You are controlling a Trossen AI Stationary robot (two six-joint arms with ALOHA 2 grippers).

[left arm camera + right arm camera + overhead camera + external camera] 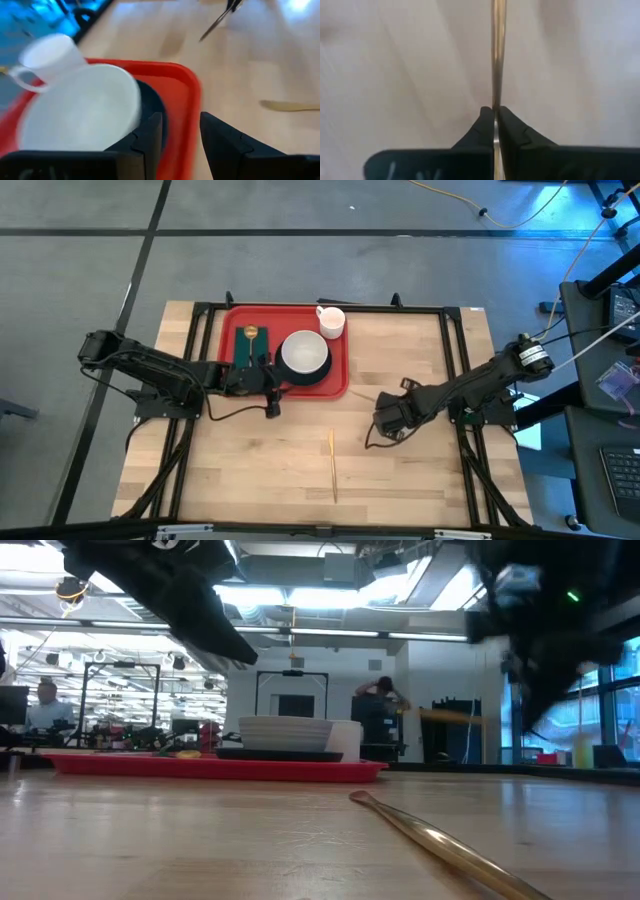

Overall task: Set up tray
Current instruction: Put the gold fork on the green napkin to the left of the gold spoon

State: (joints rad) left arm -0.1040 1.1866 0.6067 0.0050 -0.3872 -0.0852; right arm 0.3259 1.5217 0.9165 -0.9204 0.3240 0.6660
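On the wooden table (300,470), the tray (340,380) at the far edge already holds bowl (304,352), cup (332,321) and napkin (247,352). Left end effector (181,131) is spread beside it. Right end effector (494,116) pinches a gold utensil (498,50), not yet placed; another utensil (333,465) waits.

No legible text, label, brand, number or sign on any object; faint gripper markings unreadable.

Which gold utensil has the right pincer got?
The gold utensil just right of the tray, pinched in the shut right pincer. The others lie free: one on the napkin, one near the table's front.
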